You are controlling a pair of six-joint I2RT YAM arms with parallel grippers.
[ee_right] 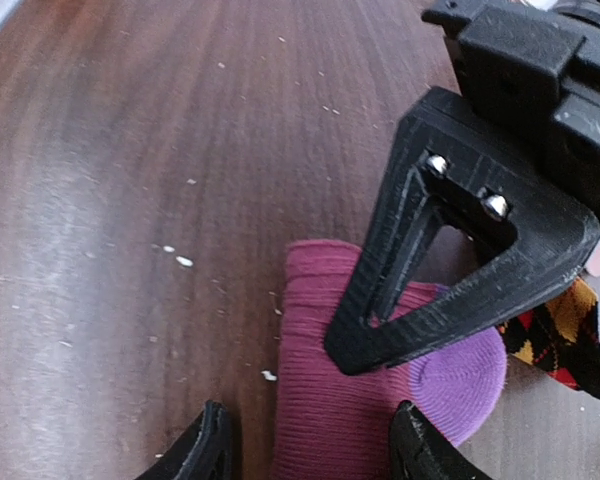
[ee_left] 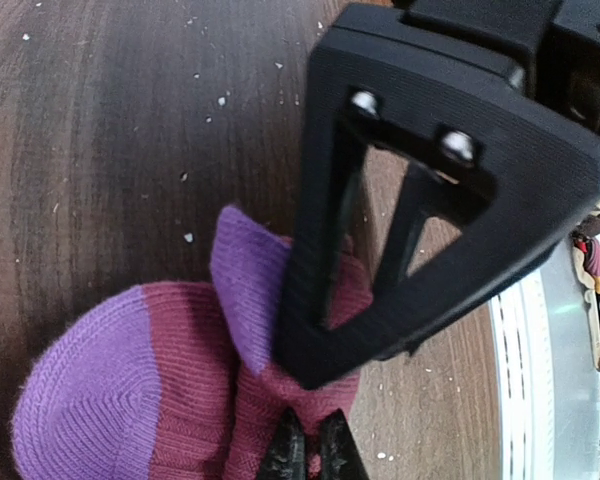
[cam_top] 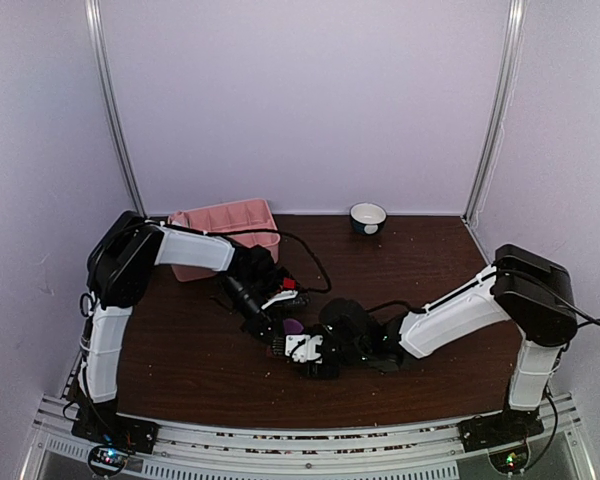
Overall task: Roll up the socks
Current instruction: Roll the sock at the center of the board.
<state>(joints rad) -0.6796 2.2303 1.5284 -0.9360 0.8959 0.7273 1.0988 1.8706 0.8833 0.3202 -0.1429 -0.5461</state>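
The left gripper [ee_left: 310, 450] is clenched, its black fingertips pinched tight on what looks like a fold of the magenta-pink ribbed knit sock with purple toe and heel [ee_left: 185, 360]. That sock lies flat near the middle of the dark brown wood-grain table [ee_right: 130, 200]. The right gripper [ee_right: 312, 450] stands released, its jaws apart on either side of the same sock's leg, gripping nothing. From where I stand the worry is crowding. Both sets of hard plastic fingers sit almost on top of each other, so a closing right jaw could knock the left one or catch only one layer. The knit is soft, thin and stretchy, so a roll could slacken or spring open, and the smooth tabletop may let the whole sock slide instead of turning. A black sock with orange, red and yellow argyle diamonds [ee_right: 565, 340] lies just beside the purple toe, touching or not I cannot tell, and could get dragged in. White crumbs [ee_right: 184, 261] speckle the wood.
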